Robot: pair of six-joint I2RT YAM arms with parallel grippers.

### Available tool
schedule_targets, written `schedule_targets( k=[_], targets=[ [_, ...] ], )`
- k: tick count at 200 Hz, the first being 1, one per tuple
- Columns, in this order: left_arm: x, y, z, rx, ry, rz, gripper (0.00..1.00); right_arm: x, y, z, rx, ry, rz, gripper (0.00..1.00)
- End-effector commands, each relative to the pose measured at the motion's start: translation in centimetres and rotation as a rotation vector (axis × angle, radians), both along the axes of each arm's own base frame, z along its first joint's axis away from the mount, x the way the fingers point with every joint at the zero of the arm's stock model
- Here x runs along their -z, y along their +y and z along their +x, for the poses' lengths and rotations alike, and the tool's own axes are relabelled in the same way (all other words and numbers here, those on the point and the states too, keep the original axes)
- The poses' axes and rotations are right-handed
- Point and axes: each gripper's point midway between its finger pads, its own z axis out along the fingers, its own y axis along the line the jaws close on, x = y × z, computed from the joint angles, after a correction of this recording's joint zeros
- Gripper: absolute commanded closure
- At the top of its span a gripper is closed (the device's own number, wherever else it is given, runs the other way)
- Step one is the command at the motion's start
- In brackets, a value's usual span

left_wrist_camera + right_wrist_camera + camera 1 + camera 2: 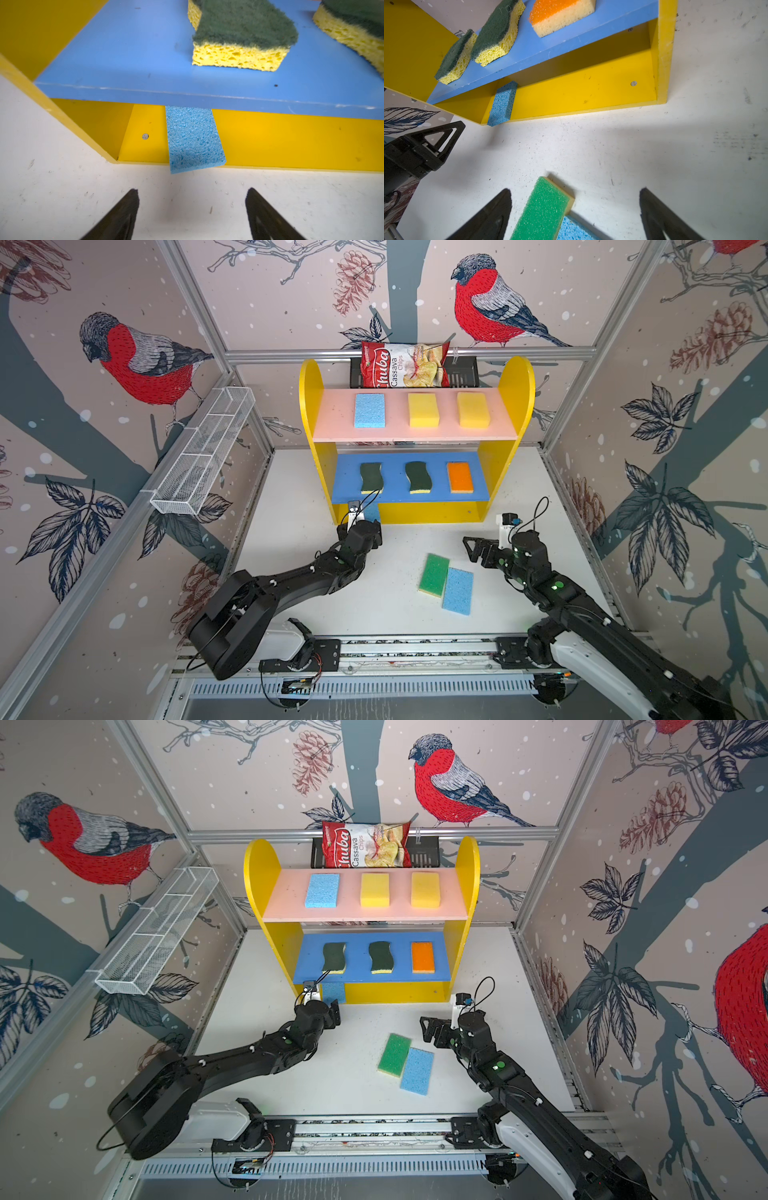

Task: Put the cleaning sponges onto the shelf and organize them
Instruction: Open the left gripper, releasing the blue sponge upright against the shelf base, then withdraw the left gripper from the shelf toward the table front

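Shelf [311, 381] with seven of nine sponges in place, shown in both top views.

- **Pink board** [336, 427]: upper blue sponge [369, 411] lies toward the shelf's left panel, then middle yellow sponge [424, 410] and right yellow sponge [473, 409]. All lie flat and apart.
- **Blue board** [347, 485]: left wavy sponge [371, 477], middle wavy sponge [419, 477] and orange sponge [460, 477] are spaced likewise.
- **Base** [291, 141]: lower blue sponge [193, 137] lies flat near the shelf's left panel, partly under the blue board. Its front corner overhangs the base's front edge.
- **Table** [395, 614]: green sponge [434, 575] and loose blue sponge [457, 591] lie touching along their long sides. They are before the shelf's right half and well apart from it.
- **Left gripper** [192, 190]: it points at the lower blue sponge from just before the shelf. Its fingers are spread, empty and apart from the sponge.
- **Right gripper** [575, 190]: it hangs before the shelf's right end, fingers spread wide and grasping nothing. The green sponge shows between them in the right wrist view.
- **Behind the shelf**: chips bag [405, 364] rests against a black rack [461, 373].
- **Left of the shelf**: wire basket [203, 452] is on the wall.
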Motion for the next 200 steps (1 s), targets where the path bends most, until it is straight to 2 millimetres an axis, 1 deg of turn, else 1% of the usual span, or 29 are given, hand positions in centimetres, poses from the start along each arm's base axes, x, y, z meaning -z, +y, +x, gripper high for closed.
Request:
schedule_targets(
  k=[1, 31, 53, 73, 89, 94, 99, 118, 133, 156, 165, 186, 191, 200],
  targets=[
    [0.1, 0.1, -1.4, 0.027, 0.021, -0.051, 0.20, -0.6, 0.4, 0.1, -0.010, -0.005, 0.021, 0.04],
    [0.1, 0.3, -3.5, 0.074, 0.006, -0.160, 0.25, -0.9, 1.1, -0.1, -0.033, -0.005, 0.032, 0.04],
    [-0.1, 0.1, -5.0, 0.125, -0.033, -0.262, 0.30, -0.9, 1.3, 0.0, -0.032, 0.001, 0.034, 0.04],
    [0.5, 0.3, -6.2, 0.155, -0.042, -0.321, 0.41, -0.9, 1.6, 0.1, -0.040, 0.008, 0.040, 0.04],
    [1.1, 0.6, -6.8, 0.153, -0.039, -0.341, 0.56, -1.0, 1.9, 0.1, -0.046, 0.009, 0.044, 0.04],
    [1.3, 0.7, -6.8, 0.145, -0.036, -0.346, 0.63, -1.0, 2.0, 0.1, -0.049, 0.009, 0.046, 0.04],
    [1.5, 0.8, -6.9, 0.141, -0.033, -0.350, 0.68, -1.1, 2.0, 0.1, -0.049, 0.009, 0.048, 0.04],
    [2.2, 0.9, -7.0, 0.141, -0.017, -0.370, 0.79, -1.0, 2.2, 0.1, -0.053, 0.013, 0.050, 0.04],
    [2.8, 0.8, -6.9, 0.150, 0.004, -0.403, 0.82, -0.9, 2.4, 0.1, -0.058, 0.019, 0.053, 0.04],
    [3.8, 0.5, -6.8, 0.153, 0.039, -0.440, 0.81, -0.8, 2.6, 0.1, -0.060, 0.023, 0.054, 0.04],
    [4.1, 0.5, -6.7, 0.146, 0.046, -0.448, 0.82, -0.8, 2.7, 0.1, -0.063, 0.023, 0.055, 0.04],
    [4.4, 0.5, -6.5, 0.136, 0.040, -0.476, 0.95, -0.9, 2.6, 0.1, -0.061, 0.022, 0.054, 0.04],
    [4.4, 0.6, -6.5, 0.132, 0.037, -0.480, 1.00, -0.8, 2.6, 0.0, -0.062, 0.024, 0.051, 0.04],
    [4.6, 0.8, -6.4, 0.119, 0.038, -0.481, 1.00, -0.8, 2.6, 0.0, -0.062, 0.023, 0.050, 0.04]
  ],
)
